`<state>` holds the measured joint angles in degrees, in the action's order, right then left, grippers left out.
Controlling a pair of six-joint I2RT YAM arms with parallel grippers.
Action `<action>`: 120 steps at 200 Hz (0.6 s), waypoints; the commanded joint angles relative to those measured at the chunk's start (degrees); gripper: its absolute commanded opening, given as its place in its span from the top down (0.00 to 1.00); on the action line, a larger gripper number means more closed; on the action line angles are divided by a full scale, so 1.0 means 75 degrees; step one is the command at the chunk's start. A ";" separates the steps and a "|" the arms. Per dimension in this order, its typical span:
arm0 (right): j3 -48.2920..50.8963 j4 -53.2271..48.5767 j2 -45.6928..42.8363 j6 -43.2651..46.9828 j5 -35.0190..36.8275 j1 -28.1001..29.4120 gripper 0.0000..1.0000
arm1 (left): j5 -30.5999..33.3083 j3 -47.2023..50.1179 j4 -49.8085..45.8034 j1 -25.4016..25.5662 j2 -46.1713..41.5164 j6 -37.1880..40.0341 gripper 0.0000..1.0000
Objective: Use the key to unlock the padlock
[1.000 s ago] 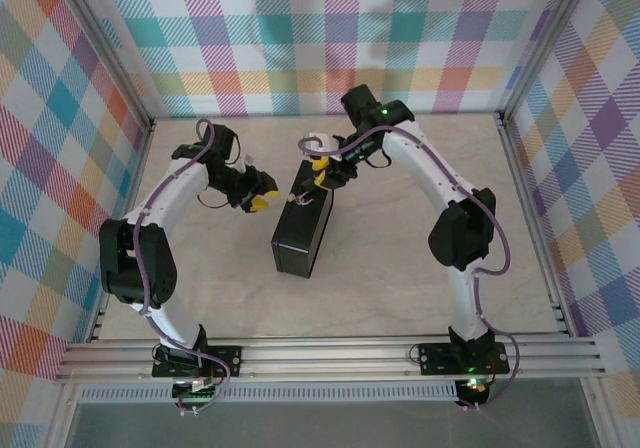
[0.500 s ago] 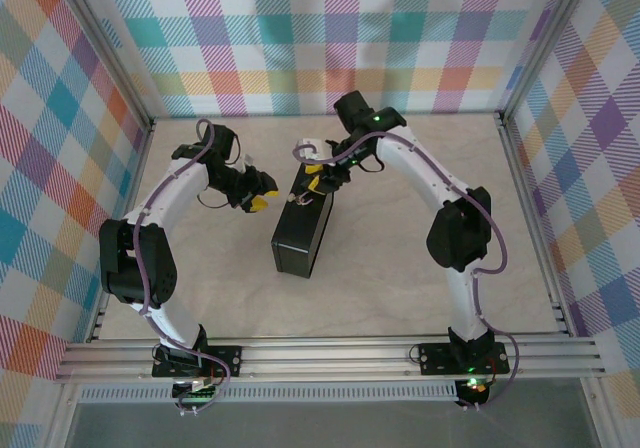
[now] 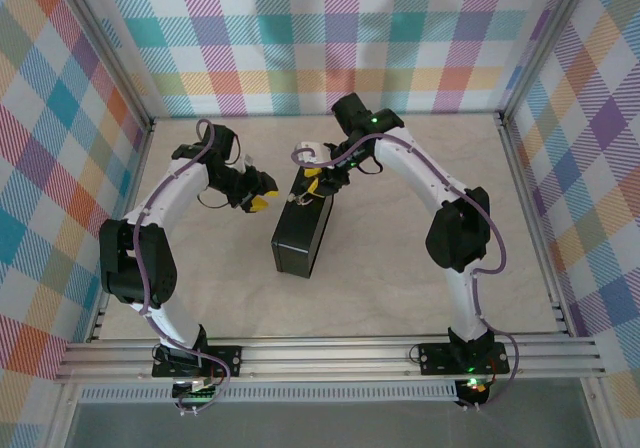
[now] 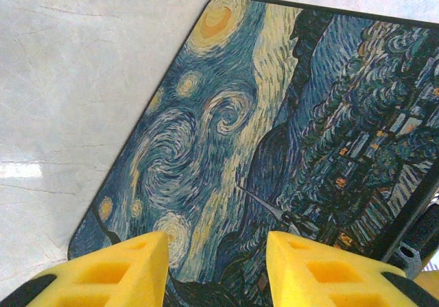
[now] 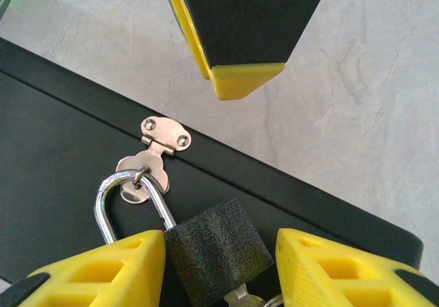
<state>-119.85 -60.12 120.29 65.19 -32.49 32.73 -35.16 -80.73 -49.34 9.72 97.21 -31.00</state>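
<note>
Top view, left arm [image 3: 165,193] and right arm [image 3: 430,178] arched inward, left gripper [image 3: 258,196] at 9 o'clock of the box [image 3: 300,233], right gripper [image 3: 318,180] over its 12 o'clock end, left wrist, yellow fingers [image 4: 130,269] stood parted above the painted lid [image 4: 274,115], right wrist, fingers [image 5: 103,266] flanked the padlock [image 5: 188,242] hanging from the hasp [image 5: 152,157], grip unclear.

I have the box [image 3: 302,230] lying mid-table [image 3: 400,268], its long side running near to far. The hasp [image 5: 154,149] sits on the box's upper face toward the far end, and the padlock [image 5: 103,211] hangs through it. My right gripper [image 3: 318,181] is over that far end, a finger on either side of the padlock's body. My left gripper [image 3: 262,200] is just left of the box, beside the middle of its long side.
</note>
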 commanded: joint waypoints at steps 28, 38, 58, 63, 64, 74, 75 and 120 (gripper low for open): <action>0.0140 -0.0305 0.0213 0.0146 -0.0225 0.0042 0.54 | -0.0198 0.0088 0.0040 0.0041 -0.0258 0.0090 0.58; 0.0159 -0.0271 0.0236 0.0116 -0.0238 0.0050 0.54 | -0.0200 0.0088 0.0040 0.0041 -0.0264 0.0086 0.58; 0.0194 -0.0258 0.0273 0.0097 -0.0148 0.0092 0.54 | -0.0199 0.0092 0.0030 0.0048 -0.0270 0.0088 0.58; 0.0192 -0.0257 0.0285 0.0108 -0.0113 0.0099 0.54 | -0.0205 0.0094 0.0037 0.0041 -0.0270 0.0087 0.58; 0.0200 -0.0257 0.0291 0.0108 -0.0105 0.0100 0.54 | -0.0202 0.0097 0.0033 0.0041 -0.0270 0.0089 0.58; 0.0207 -0.0256 0.0317 0.0121 -0.0021 0.0134 0.53 | -0.0196 0.0104 0.0043 0.0041 -0.0270 0.0091 0.58; 0.0207 -0.0263 0.0319 0.0121 -0.0012 0.0141 0.54 | -0.0198 0.0108 0.0042 0.0041 -0.0270 0.0091 0.58; 0.0365 -0.0250 0.0322 0.0121 0.0134 0.0218 0.53 | -0.0222 0.0122 0.0063 0.0041 -0.0282 0.0091 0.58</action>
<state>-119.26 -60.03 121.03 65.21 -31.73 33.65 -35.55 -80.71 -49.32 9.72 97.21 -31.00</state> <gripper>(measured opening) 0.476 0.418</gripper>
